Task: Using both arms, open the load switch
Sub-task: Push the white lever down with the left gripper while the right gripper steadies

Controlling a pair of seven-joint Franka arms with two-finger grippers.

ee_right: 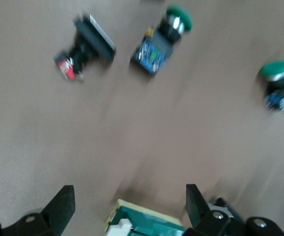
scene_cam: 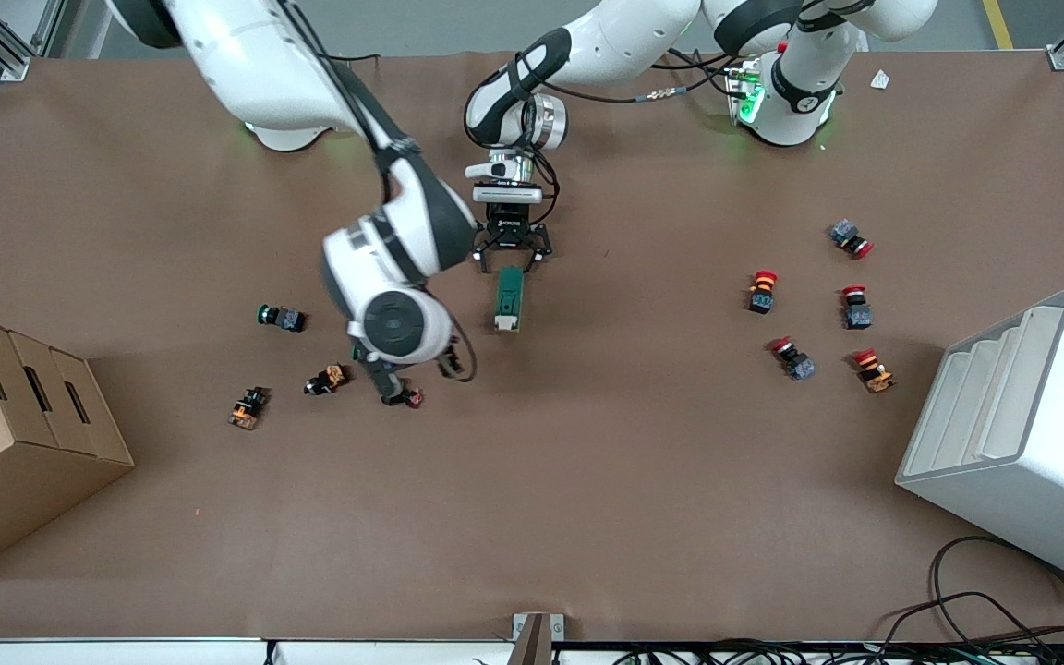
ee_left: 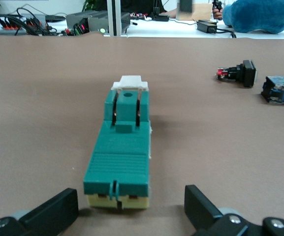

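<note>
Your load switch [scene_cam: 508, 298] lies mid-table [scene_cam: 587, 480]; push buttons [scene_cam: 281, 318] cluster toward the right arm's end, others [scene_cam: 762, 291] toward the left arm's.

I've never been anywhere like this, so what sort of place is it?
Probably a robotics lab bench: two white arms work at a brown-covered table over a green load switch, amid scattered push buttons.

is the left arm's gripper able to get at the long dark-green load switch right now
Probably yes: the left gripper hangs open at one end of the dark-green load switch with the white lever, with nothing between them.
</note>
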